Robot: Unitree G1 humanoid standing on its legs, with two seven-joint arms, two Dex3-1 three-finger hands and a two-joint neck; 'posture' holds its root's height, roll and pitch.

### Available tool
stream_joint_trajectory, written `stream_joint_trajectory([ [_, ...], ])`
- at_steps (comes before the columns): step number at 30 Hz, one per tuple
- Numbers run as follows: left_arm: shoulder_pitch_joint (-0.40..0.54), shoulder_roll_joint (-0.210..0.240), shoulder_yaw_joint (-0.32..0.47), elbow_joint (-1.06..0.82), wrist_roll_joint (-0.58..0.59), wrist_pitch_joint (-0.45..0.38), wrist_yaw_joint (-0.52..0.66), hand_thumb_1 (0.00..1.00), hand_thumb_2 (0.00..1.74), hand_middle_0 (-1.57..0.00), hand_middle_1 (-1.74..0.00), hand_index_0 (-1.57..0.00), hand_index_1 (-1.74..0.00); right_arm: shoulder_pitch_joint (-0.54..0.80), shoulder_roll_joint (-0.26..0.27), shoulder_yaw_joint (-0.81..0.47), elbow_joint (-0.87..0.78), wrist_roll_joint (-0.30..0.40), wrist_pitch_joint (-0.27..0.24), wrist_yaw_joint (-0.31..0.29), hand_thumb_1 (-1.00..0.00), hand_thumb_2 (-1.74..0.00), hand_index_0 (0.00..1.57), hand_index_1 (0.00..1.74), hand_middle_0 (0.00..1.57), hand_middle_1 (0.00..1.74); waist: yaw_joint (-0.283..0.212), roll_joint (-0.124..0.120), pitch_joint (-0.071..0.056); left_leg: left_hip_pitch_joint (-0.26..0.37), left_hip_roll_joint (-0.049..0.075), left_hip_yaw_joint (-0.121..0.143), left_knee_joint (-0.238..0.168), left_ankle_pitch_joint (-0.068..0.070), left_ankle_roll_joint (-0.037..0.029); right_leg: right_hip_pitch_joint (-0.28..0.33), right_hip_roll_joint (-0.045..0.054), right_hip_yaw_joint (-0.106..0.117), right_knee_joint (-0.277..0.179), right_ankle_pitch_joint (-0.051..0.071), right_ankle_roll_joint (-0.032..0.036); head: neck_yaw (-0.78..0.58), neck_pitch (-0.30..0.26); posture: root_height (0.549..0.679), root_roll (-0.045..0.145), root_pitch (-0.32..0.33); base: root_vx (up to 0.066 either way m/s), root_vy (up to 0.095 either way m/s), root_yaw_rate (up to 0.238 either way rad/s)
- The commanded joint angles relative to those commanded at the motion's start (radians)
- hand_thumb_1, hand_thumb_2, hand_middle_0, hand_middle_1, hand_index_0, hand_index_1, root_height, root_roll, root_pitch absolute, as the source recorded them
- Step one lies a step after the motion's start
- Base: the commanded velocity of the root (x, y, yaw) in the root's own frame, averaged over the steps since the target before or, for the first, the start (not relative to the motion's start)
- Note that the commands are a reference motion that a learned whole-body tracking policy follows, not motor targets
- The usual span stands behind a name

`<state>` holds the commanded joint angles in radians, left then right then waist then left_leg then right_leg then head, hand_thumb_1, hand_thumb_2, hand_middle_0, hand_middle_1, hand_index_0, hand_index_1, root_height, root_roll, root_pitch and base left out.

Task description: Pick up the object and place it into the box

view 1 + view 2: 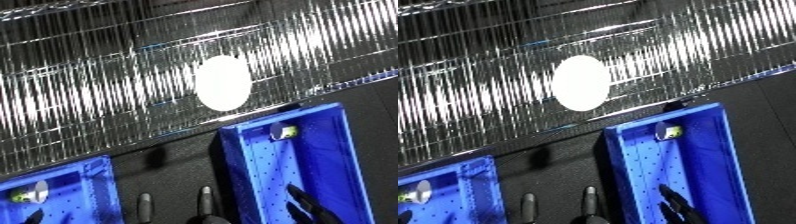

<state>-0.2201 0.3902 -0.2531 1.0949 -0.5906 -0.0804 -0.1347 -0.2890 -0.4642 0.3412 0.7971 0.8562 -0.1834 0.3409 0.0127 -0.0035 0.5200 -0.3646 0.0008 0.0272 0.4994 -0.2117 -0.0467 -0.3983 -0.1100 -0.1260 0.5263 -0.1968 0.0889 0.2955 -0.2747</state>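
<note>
Left eye view: small yellow-green object [286, 132] in blue bin [346, 145]; hand states unclear.

1. My left hand [204, 202] is cut by the lower edge; only fingertips show.
2. The left blue bin [89, 172] runs off the corner.
3. The small object [284, 132] in the right blue bin [342, 150] is too small to identify.
</note>
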Motion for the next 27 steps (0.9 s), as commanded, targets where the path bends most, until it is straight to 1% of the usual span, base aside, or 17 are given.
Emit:
stream_joint_trajectory([
  [2, 0.017, 0.004, 0.0, -0.018, 0.004, -0.007, 0.03, 0.0, 0.0, 0.0, 0.0, 0.0, 0.0, 0.039, -0.02, 0.013, -0.16, -0.029, -0.051, -0.074, 0.0, 0.0, 0.0, 0.0, 0.0, 0.0, -0.015, -0.006, 0.0, 0.001, 0.004, 0.007, 0.001, 0.0, 0.0004, -0.002, 0.003, 0.005, -0.002, 0.001, -0.001, -0.034, 0.011, 0.656, 0.041, 0.061, -0.017, 0.008, -0.205],
  [4, 0.031, 0.006, 0.007, -0.023, 0.001, -0.017, 0.049, 0.0, 0.0, 0.0, 0.0, 0.0, 0.0, 0.082, -0.037, 0.015, -0.327, -0.078, -0.115, -0.148, 0.0, 0.0, 0.0, 0.0, 0.0, 0.0, -0.032, -0.011, 0.0, 0.001, 0.009, 0.016, -0.001, 0.001, 0.0012, -0.006, 0.007, 0.012, -0.003, 0.0, -0.0012, -0.072, 0.023, 0.656, 0.041, 0.065, -0.025, 0.027, -0.223],
  [6, 0.04, 0.004, 0.02, -0.007, -0.007, -0.032, 0.049, 0.0, 0.0, 0.0, 0.0, 0.0, 0.0, 0.117, -0.056, 0.005, -0.472, -0.132, -0.18, -0.205, 0.0, 0.0, 0.0, 0.0, 0.0, 0.0, -0.051, -0.016, 0.0, -0.001, 0.014, 0.024, -0.003, 0.002, 0.002, -0.012, 0.0116, 0.019, -0.001, -0.002, -0.0003, -0.107, 0.038, 0.656, 0.04, 0.07, -0.029, 0.041, -0.204],
  [9, 0.045, -0.002, 0.036, 0.029, -0.014, -0.053, 0.046, 0.0, 0.0, 0.0, 0.0, 0.0, 0.0, 0.145, -0.085, -0.024, -0.628, -0.203, -0.269, -0.265, 0.0, 0.0, 0.0, 0.0, 0.0, 0.0, -0.071, -0.02, 0.0, -0.007, 0.021, 0.035, -0.001, 0.001, 0.0026, -0.023, 0.0176, 0.029, 0.003, -0.005, 0.002, -0.139, 0.051, 0.655, 0.039, 0.077, -0.027, 0.035, -0.16],
  [11, 0.047, -0.008, 0.048, 0.056, -0.014, -0.064, 0.045, 0.0, 0.0, 0.0, 0.0, 0.0, 0.0, 0.146, -0.1, -0.048, -0.711, -0.238, -0.307, -0.3, 0.0, 0.0, 0.0, 0.0, 0.0, 0.0, -0.08, -0.021, 0.0, -0.011, 0.025, 0.042, 0.0, -0.001, 0.002, -0.028, 0.0197, 0.033, 0.005, -0.008, 0.0033, -0.153, 0.06, 0.654, 0.039, 0.081, -0.022, 0.028, -0.108],
  [14, 0.049, -0.016, 0.061, 0.093, -0.013, -0.079, 0.039, 0.0, 0.0, 0.0, 0.0, 0.0, 0.0, 0.136, -0.116, -0.083, -0.811, -0.271, -0.343, -0.341, 0.0, 0.0, 0.0, 0.0, 0.0, 0.0, -0.088, -0.022, 0.0, -0.015, 0.03, 0.049, 0.003, -0.005, 0.0007, -0.033, 0.021, 0.036, 0.007, -0.012, 0.0041, -0.164, 0.067, 0.654, 0.039, 0.086, -0.016, 0.021, -0.061],
  [16, 0.048, -0.019, 0.066, 0.108, -0.013, -0.086, 0.034, 0.0, 0.0, 0.0, 0.0, 0.0, 0.0, 0.12, -0.126, -0.102, -0.866, -0.281, -0.35, -0.355, 0.0, 0.0, 0.0, 0.0, 0.0, 0.0, -0.089, -0.021, 0.0, -0.017, 0.032, 0.052, 0.005, -0.007, -0.0006, -0.034, 0.0205, 0.036, 0.008, -0.015, 0.0043, -0.167, 0.078, 0.654, 0.038, 0.088, -0.008, 0.01, -0.013],
  [18, 0.044, -0.019, 0.071, 0.119, -0.012, -0.089, 0.028, 0.0, 0.0, 0.0, 0.0, 0.0, 0.0, 0.098, -0.139, -0.119, -0.918, -0.288, -0.341, -0.367, 0.0, 0.0, 0.0, 0.0, 0.0, 0.0, -0.087, -0.021, 0.0, -0.02, 0.034, 0.054, 0.008, -0.009, -0.0021, -0.035, 0.019, 0.036, 0.008, -0.016, 0.0045, -0.165, 0.083, 0.654, 0.039, 0.089, -0.005, 0.003, 0.021],
  [20, 0.035, -0.016, 0.071, 0.123, -0.009, -0.085, 0.024, 0.0, 0.0, 0.0, 0.0, 0.0, 0.0, 0.068, -0.156, -0.13, -0.954, -0.299, -0.312, -0.386, 0.0, 0.0, 0.0, 0.0, 0.0, 0.0, -0.082, -0.02, 0.0, -0.024, 0.035, 0.054, 0.012, -0.01, -0.0034, -0.036, 0.017, 0.033, 0.008, -0.016, 0.0045, -0.161, 0.08, 0.654, 0.039, 0.09, -0.006, -0.008, 0.058],
  [23, 0.022, -0.011, 0.061, 0.122, -0.01, -0.078, 0.025, 0.0, 0.0, 0.0, 0.0, 0.0, 0.0, 0.003, -0.18, -0.131, -0.965, -0.314, -0.257, -0.427, 0.0, 0.0, 0.0, 0.0, 0.0, 0.0, -0.07, -0.018, 0.0, -0.032, 0.035, 0.053, 0.019, -0.011, -0.0052, -0.038, 0.0137, 0.027, 0.011, -0.016, 0.0029, -0.152, 0.082, 0.654, 0.039, 0.09, -0.002, -0.014, 0.078],
  [27, 0.012, -0.008, 0.045, 0.109, -0.007, -0.064, 0.031, 0.0, 0.0, 0.0, 0.0, 0.0, 0.0, -0.077, -0.198, -0.124, -0.952, -0.326, -0.188, -0.465, 0.0, 0.0, 0.0, 0.0, 0.0, 0.0, -0.05, -0.014, 0.0, -0.041, 0.033, 0.046, 0.032, -0.014, -0.0068, -0.04, 0.0083, 0.018, 0.023, -0.019, -0.0016, -0.136, 0.067, 0.653, 0.04, 0.087, 0.018, -0.016, 0.108],
])
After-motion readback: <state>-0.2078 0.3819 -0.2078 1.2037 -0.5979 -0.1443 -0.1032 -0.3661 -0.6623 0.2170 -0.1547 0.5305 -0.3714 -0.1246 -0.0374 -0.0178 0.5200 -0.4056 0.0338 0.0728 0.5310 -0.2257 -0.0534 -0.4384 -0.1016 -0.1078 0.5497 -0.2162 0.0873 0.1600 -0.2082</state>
